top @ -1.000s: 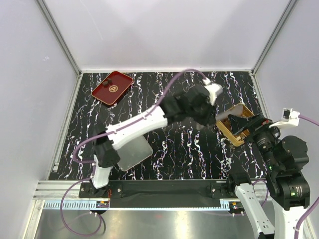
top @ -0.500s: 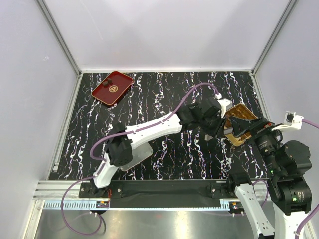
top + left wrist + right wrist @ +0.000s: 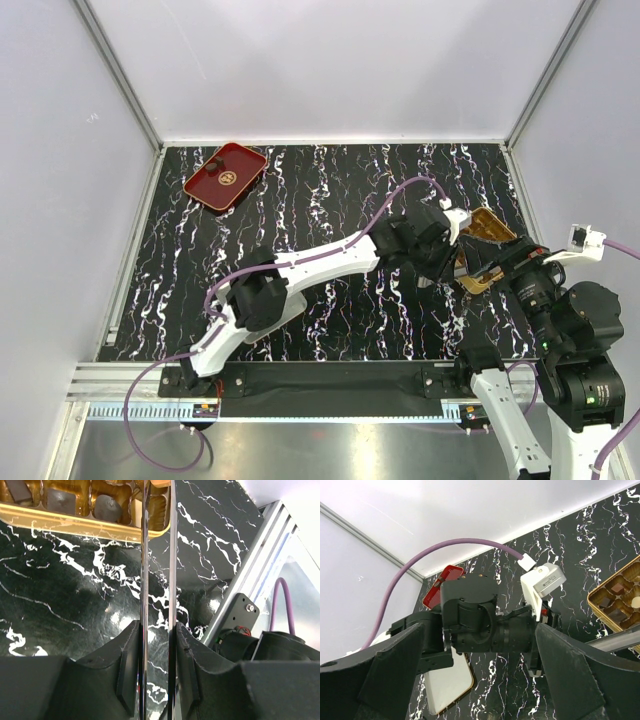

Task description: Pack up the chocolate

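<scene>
Chocolate (image 3: 214, 161) lies on the red tray (image 3: 243, 170) at ten o'clock, more in the gold box (image 3: 75, 526) at three. Left gripper (image 3: 156, 630) is slightly open; right gripper (image 3: 480, 640) gapes. Likely light, smooth, easily scuffed: grip each piece's sides gently.

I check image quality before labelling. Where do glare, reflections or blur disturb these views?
Left wrist: the left gripper's glossy fingers catch reflections, and the marble table shows soft glare patches; the gold box is readable. Right wrist: the right gripper's fingers are dark and blurred. Top external: even light, no glare on the table.
</scene>
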Tool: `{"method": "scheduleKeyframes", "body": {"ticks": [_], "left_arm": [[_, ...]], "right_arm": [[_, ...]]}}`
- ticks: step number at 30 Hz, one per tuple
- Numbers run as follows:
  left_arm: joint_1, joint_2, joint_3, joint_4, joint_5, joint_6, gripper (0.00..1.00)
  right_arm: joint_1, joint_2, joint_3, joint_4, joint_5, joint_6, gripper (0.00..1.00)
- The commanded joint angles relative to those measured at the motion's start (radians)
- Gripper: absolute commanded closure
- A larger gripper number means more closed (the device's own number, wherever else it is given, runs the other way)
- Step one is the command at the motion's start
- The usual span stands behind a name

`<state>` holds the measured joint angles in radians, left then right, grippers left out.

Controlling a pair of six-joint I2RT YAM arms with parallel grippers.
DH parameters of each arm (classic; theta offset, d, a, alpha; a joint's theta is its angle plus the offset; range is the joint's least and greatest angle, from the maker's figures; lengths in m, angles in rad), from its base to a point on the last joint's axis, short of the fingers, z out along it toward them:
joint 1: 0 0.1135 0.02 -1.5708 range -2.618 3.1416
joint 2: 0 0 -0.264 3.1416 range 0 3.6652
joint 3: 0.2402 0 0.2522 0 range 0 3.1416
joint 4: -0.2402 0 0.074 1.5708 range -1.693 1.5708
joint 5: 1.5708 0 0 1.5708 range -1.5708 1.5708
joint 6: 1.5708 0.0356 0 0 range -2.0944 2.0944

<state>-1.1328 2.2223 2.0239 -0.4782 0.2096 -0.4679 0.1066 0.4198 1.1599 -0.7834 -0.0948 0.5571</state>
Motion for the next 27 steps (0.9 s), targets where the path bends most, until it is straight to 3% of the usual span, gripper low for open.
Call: {"method": "scheduleKeyframes", "body": {"ticks": [1, 27], "left_arm": [[-0.001, 0.013, 0.065, 0.092, 0.004, 0.021, 0.68], [-0.001, -0.026, 0.05, 0.093, -0.039, 0.038, 0.59]], "right_arm": [[0.005, 0.008, 0.018, 0.019, 0.009, -0.016, 0.0], [0.007, 0.016, 0.009, 0.03, 0.0, -0.011, 0.0]]}}
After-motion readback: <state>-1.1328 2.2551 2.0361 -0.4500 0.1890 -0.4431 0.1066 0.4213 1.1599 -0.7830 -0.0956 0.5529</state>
